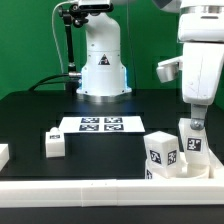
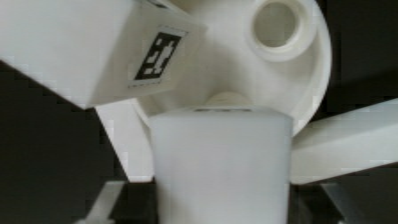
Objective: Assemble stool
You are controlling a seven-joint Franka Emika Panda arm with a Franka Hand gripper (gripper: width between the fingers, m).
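The jaws of the gripper point(image 1: 193, 126) are closed partway on the top of a white upright leg point(image 1: 193, 142). We see this leg near the front of the black table point(image 1: 30, 110), toward the exterior view's right, just behind the long white rail point(image 1: 80, 193). In the wrist view the leg fills the middle and the gripper's fingers show at its sides. Behind it we see the round seat point(image 2: 267, 75) with a hole in it. We cannot make out the seat well in the exterior view. A second leg point(image 1: 160, 155) stands just beside the held one. A small leg point(image 1: 54, 143) sits well apart, and another piece point(image 1: 3, 153) is cut off at the edge.
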